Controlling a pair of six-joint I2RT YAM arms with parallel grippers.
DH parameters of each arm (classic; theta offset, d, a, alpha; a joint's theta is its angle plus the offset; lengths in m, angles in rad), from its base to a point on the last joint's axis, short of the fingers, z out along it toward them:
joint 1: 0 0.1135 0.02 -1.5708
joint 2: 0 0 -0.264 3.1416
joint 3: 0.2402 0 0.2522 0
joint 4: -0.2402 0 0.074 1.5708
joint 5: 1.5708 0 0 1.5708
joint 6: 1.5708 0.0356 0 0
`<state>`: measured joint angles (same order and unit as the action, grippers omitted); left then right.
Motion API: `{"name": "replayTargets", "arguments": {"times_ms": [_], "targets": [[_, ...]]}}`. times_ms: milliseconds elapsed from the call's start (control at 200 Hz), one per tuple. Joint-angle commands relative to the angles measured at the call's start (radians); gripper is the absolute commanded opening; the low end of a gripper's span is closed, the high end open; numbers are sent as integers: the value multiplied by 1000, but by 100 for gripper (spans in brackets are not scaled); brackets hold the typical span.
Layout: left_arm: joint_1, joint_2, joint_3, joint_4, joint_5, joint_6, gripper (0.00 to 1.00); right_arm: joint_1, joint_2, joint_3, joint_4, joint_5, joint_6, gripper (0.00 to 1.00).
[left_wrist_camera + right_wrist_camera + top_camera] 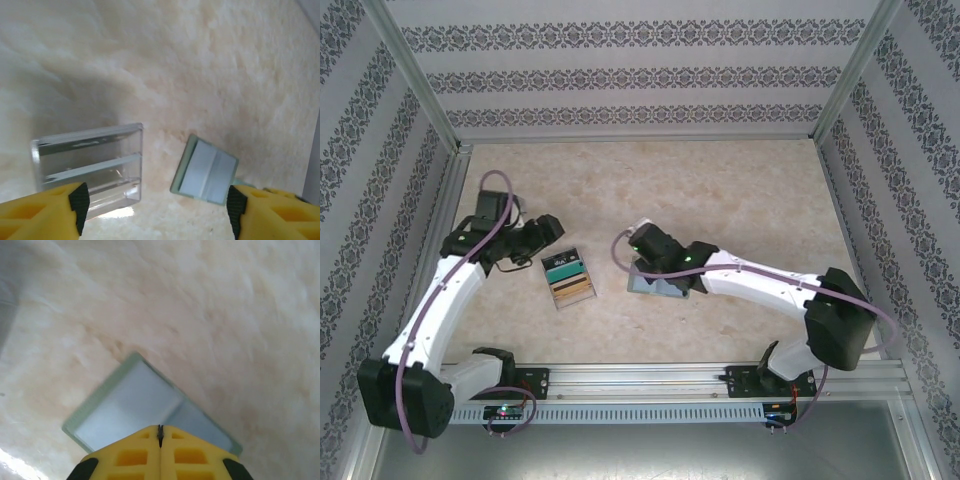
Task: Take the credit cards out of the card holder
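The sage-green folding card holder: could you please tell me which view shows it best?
The left wrist view: the sage-green folding card holder lies nearly whole, sharp. The right wrist view shows it larger but blurred, its near edge behind the shut right end effector. The top view shows it small, partly under that end effector.

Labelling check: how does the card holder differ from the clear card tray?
The card holder is opaque grey-green; the tray is clear plastic with coloured cards showing. The card holder lies under the shut right gripper; the tray lies uncovered. Both are small rectangles on the table.
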<state>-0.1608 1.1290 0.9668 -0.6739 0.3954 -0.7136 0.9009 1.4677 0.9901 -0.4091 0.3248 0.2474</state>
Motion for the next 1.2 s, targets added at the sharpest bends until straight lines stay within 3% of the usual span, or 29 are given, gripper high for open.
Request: {"name": "replayTargets", "arguments": {"times_ms": [0, 155, 405, 794, 1194], "targets": [[-109, 84, 0, 108, 30, -31, 70, -79, -62, -96, 12, -127, 233, 0], [-278, 255, 19, 195, 25, -47, 57, -203, -77, -205, 75, -278, 339, 1], [-457, 523, 94, 283, 29, -44, 49, -288, -15, -271, 135, -340, 373, 0], [-516, 733, 172, 335, 75, -38, 45, -312, 56, -289, 150, -353, 386, 0], [-537, 729, 161, 471, 177, -64, 45, -318, 132, -287, 169, -393, 397, 0]]}}
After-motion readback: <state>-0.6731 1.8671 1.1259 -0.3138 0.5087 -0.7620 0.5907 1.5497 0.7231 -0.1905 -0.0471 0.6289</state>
